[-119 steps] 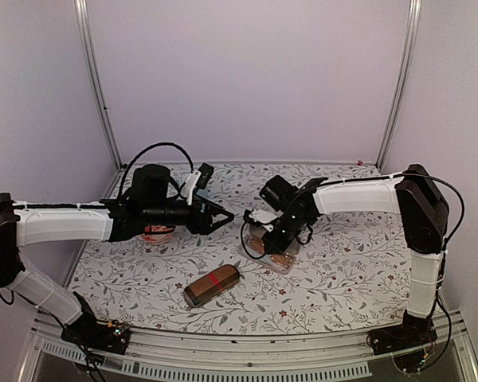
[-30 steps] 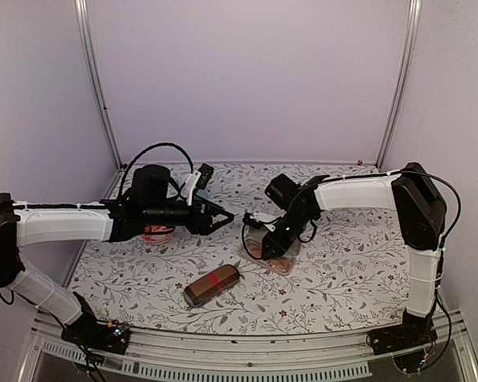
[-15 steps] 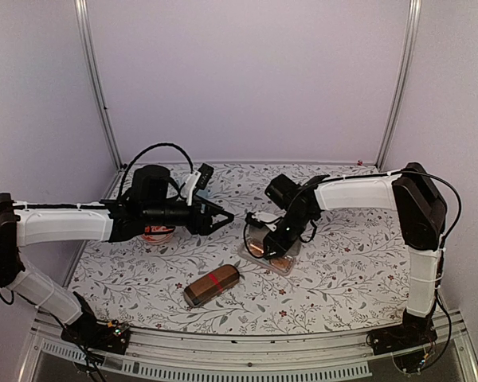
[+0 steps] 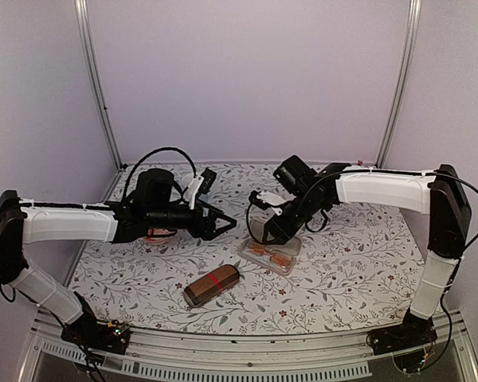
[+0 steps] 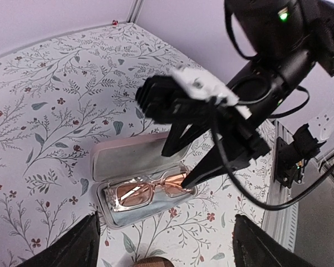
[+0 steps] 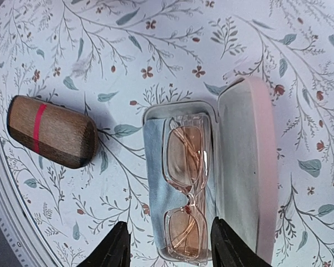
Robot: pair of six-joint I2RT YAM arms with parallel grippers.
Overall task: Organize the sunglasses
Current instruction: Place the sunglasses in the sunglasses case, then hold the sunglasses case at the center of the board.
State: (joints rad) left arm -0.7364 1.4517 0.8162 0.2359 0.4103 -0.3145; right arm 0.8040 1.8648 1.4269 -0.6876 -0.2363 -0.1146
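One pair, the pale pink glasses (image 6: 186, 189), lies lenses-up in the bottom half of the open pink case (image 6: 247, 167). It rests on a blue cloth (image 6: 155, 178), and the lid stands open behind it. Your right gripper (image 6: 170, 223) hangs above that case with its fingers (image 6: 118, 247) spread and nothing between them. Half a second ago it was down low on the glasses, so it has let go and lifted. The whole right arm has also stretched out straighter, and its elbow now stands farther toward the right side. The glasses and their case sit where they were, near the middle of the table. Your left gripper (image 5: 167, 218) points at the case from the left and is held off the table, its fingers wide apart and empty. It has dipped slightly lower than a moment ago, but otherwise the left arm keeps the same reach. The brown case (image 4: 212, 285) with the red band lies shut nearer the front edge, apart from the pink case, and has not moved. A small reddish thing (image 4: 158, 235) shows beneath the left arm, too hidden for you to tell what it is.
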